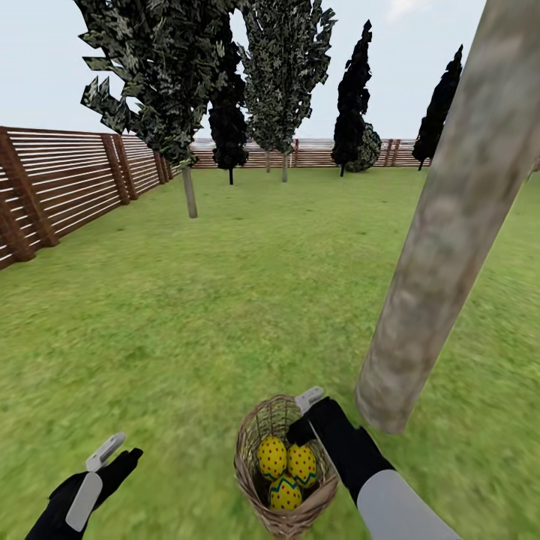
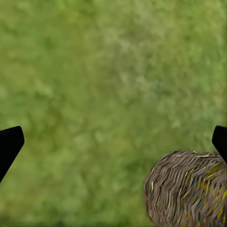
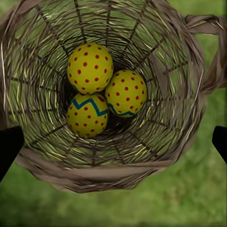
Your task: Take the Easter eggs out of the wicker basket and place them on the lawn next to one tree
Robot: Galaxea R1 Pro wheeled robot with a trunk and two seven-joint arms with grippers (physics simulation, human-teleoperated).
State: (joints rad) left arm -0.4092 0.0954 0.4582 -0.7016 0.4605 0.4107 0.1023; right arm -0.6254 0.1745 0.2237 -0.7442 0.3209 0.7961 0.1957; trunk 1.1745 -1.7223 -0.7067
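I see the basket [image 1: 283, 469] standing on the lawn [image 1: 187, 315] at the near edge of my head view, mouth tipped up toward the camera, its axis roughly upright. The three eggs [image 1: 286, 469] lie bunched in its bottom, touching one another. Through the right wrist camera I look straight down into the basket [image 3: 42, 161]: one egg [image 3: 90, 67] shows only red dots, a second egg [image 3: 126, 92] has a zigzag band low on its side, and the third egg [image 3: 88, 115] has its zigzag across the upper part. Their long axes are hard to judge from here. One loop handle [image 3: 208, 28] sits at the rim; I cannot make out the other. My right gripper [image 1: 304, 416] hangs over the basket's far rim, its fingers [image 3: 9, 144] spread wide apart and holding nothing. My left gripper [image 1: 112, 454] hovers over bare grass well to the left, fingers [image 2: 9, 142] also parted and empty, with the basket's [image 2: 189, 191] woven wall cut off at the frame corner. The tree [image 1: 457, 217] rises just right of the basket, leaning in the picture, its canopy cut off.
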